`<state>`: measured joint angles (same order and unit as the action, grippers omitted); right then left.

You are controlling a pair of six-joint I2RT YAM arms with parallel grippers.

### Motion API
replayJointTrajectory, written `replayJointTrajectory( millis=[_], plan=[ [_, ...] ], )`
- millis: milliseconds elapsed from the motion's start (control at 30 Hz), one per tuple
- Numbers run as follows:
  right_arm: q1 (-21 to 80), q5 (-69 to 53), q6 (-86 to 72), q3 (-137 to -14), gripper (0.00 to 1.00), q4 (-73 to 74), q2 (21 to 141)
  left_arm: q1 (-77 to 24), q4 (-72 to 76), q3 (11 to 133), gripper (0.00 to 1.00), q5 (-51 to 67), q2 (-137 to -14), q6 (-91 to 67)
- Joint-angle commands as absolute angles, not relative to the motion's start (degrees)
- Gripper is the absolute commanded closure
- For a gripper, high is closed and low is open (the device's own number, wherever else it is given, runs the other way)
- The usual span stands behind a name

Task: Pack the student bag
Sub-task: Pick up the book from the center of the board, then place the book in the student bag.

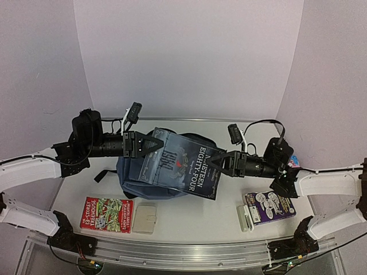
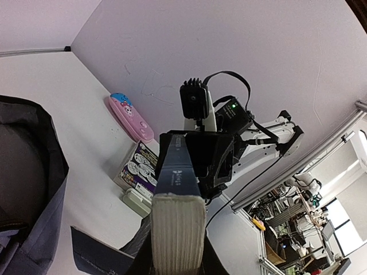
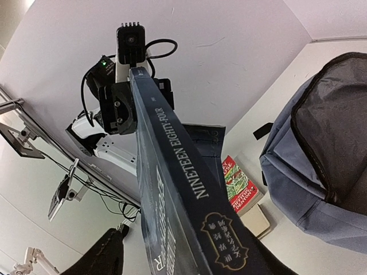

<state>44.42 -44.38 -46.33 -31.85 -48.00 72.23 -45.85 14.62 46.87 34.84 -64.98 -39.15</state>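
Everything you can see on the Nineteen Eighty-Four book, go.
Thick navy book with its white title on cover and spine, ornate cover art and a pale page block. It hangs tilted in the air over the open slate-blue backpack. The left gripper is clamped on one end. The right gripper straddles the opposite end, with a gap showing beside one finger. Nothing else visibly touches it.

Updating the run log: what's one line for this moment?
book over open bag | left pincer shut on book | right pincer open, astride book's other edge
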Motion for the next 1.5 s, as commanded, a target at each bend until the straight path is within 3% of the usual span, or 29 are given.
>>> replayJointTrajectory(
  millis=[0,300,667,733,867,967,1200,1467],
  plan=[
    [45.9,-49.0,-50.6,-31.2,0.36,-58.4,72.7,-44.6,31.8,47.9,1.00,31.0,-65.9,-43.4],
    [46.2,-50.1,-51.2,-31.3,0.37,-59.4,74.1,-43.7,31.1,48.9,1.00,30.9,-66.4,-46.5],
    [46.3,-45.6,-52.3,-30.3,0.90,-59.8,72.1,-42.7,22.2,50.5,1.00,29.9,-67.6,-45.8],
    [46.2,-42.7,-52.7,-29.8,0.97,-59.6,71.7,-42.3,16.5,51.9,0.90,28.7,-67.9,-44.8],
    [46.0,-35.4,-51.9,-29.6,1.00,-54.7,69.7,-38.8,0.0,55.1,0.29,25.7,-68.2,-43.5],
    [45.6,-30.6,-49.1,-32.2,1.00,-44.6,68.1,-33.0,-8.1,55.1,0.10,26.6,-68.0,-44.5],
    [43.1,-21.0,-43.6,-42.2,1.00,-20.7,63.5,-21.9,-20.7,58.2,0.04,31.1,-71.1,-38.2],
    [37.6,-18.5,-41.0,-50.4,1.00,-8.7,64.1,-15.7,-28.4,69.9,0.07,39.7,-90.0,-29.9]
  ],
)
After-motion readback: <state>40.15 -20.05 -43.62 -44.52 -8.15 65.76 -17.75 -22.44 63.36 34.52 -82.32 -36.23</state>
